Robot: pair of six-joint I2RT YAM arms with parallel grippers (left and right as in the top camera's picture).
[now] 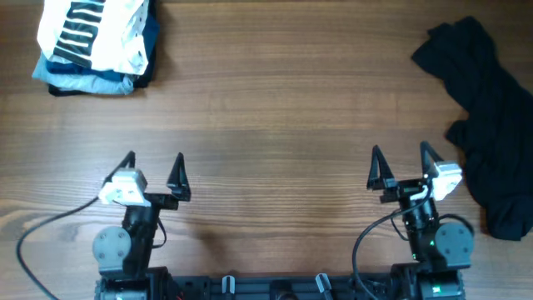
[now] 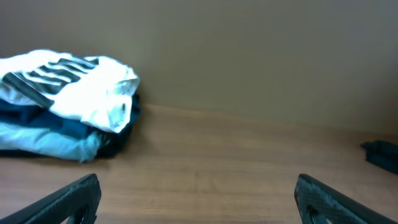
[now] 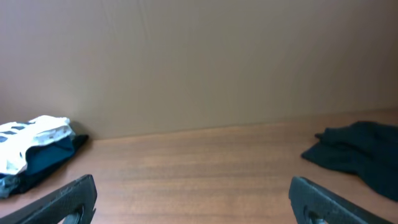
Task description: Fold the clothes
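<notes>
The black T-shirt (image 1: 487,125) lies crumpled on the wooden table at the far right edge, running from the back toward the front. It also shows at the right of the right wrist view (image 3: 360,155) and as a dark corner in the left wrist view (image 2: 382,154). My left gripper (image 1: 153,161) is open and empty near the front left. My right gripper (image 1: 401,156) is open and empty near the front right, just left of the shirt and not touching it. Both pairs of fingers are spread wide over bare wood in the left wrist view (image 2: 198,194) and the right wrist view (image 3: 193,193).
A stack of folded clothes sits at the back left: a white garment with black stripes (image 1: 96,33) on top of dark-blue and light-blue pieces (image 1: 87,79). It shows in the left wrist view (image 2: 68,102) and the right wrist view (image 3: 34,149). A plain wall rises behind the table.
</notes>
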